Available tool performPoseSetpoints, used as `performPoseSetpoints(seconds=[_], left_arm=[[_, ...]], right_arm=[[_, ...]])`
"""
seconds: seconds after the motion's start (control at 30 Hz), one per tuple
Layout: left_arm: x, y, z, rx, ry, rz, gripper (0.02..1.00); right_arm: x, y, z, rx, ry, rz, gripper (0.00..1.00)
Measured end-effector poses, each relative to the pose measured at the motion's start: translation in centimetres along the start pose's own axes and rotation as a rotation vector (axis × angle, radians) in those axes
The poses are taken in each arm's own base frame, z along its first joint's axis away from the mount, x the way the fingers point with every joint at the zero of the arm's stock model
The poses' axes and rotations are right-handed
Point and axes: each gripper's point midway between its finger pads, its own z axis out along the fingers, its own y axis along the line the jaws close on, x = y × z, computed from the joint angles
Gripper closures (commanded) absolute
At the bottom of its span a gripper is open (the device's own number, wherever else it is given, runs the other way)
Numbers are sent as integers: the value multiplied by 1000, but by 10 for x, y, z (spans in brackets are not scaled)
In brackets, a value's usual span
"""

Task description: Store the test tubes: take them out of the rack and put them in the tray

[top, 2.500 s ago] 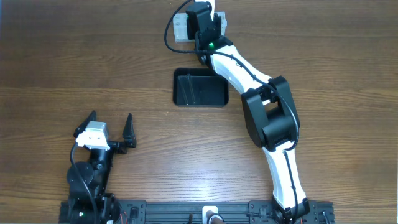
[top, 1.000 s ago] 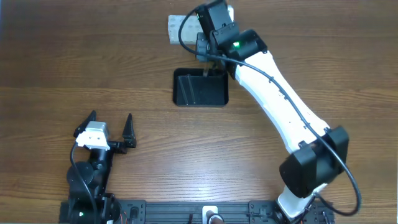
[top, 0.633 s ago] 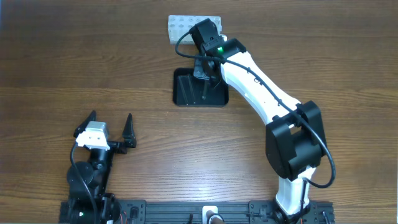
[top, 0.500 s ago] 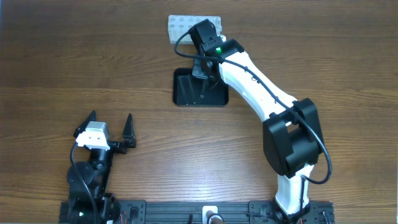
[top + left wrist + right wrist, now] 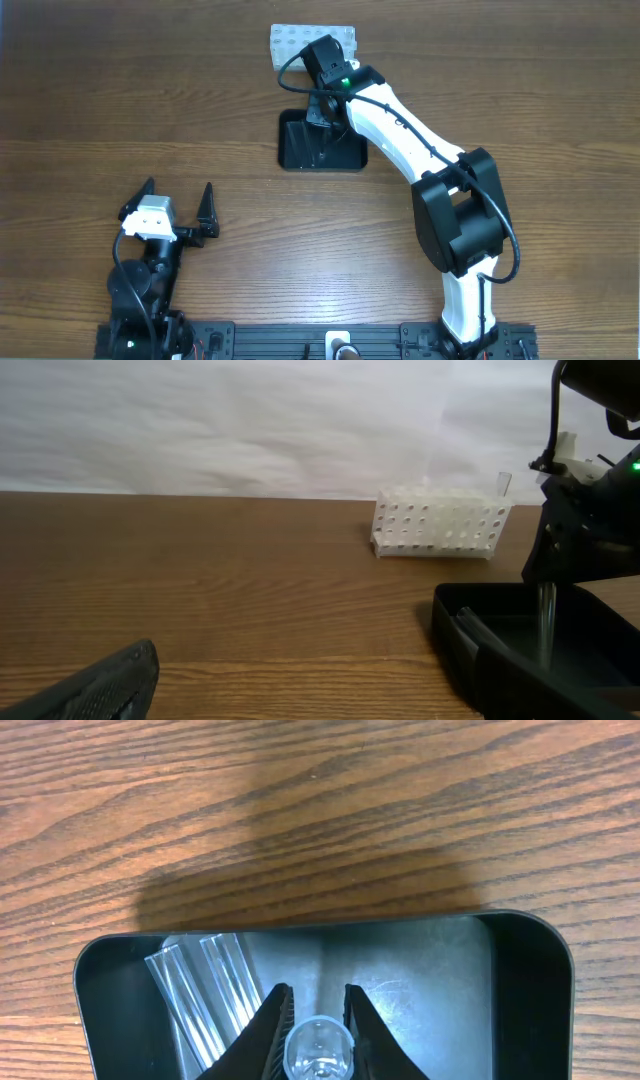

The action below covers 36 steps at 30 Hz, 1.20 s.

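The white rack [image 5: 312,42] stands at the far side of the table, and one clear tube [image 5: 503,484] is upright at its end. Just in front of it sits the black tray [image 5: 300,155], with two tubes [image 5: 205,992] lying on its floor. My right gripper [image 5: 326,110] hangs over the tray [image 5: 530,970], shut on an upright test tube [image 5: 318,1050] whose lower end [image 5: 545,625] reaches down inside the tray [image 5: 470,640]. My left gripper [image 5: 179,187] rests open and empty near the table's front left, far from the rack [image 5: 440,525].
Bare wooden table lies all around the tray and between the two arms. The right arm's elbow [image 5: 460,210] stretches over the table's right half. A pale wall stands behind the rack.
My right gripper came away from the rack with a tube and moved toward me over the tray, then sank lower into it. The left arm has kept still.
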Motion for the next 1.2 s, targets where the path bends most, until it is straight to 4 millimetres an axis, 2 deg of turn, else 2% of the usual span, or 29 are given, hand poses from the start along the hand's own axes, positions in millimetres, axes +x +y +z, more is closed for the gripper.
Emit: performPoseSetpoints(seconds=[0.57,0.7,0.97,1.03,1.1,1.2], left_arm=[[0,0,0,0,0,0,18],[0,0,0,0,0,0,18],[0,0,0,0,0,0,18],[0,0,0,0,0,0,18],[0,0,0,0,0,0,18],[0,0,0,0,0,0,18]], right_arm=[[7,-3,22,21,28,-4,809],[8,-3,22,21,28,-5,700],[11,-4,22,28,39,-7,581],[12,-4,20,30,44,-20,511],[10,-2,13,24,32,-46,441],[-4,10,-22,-8,-49,-101,325]])
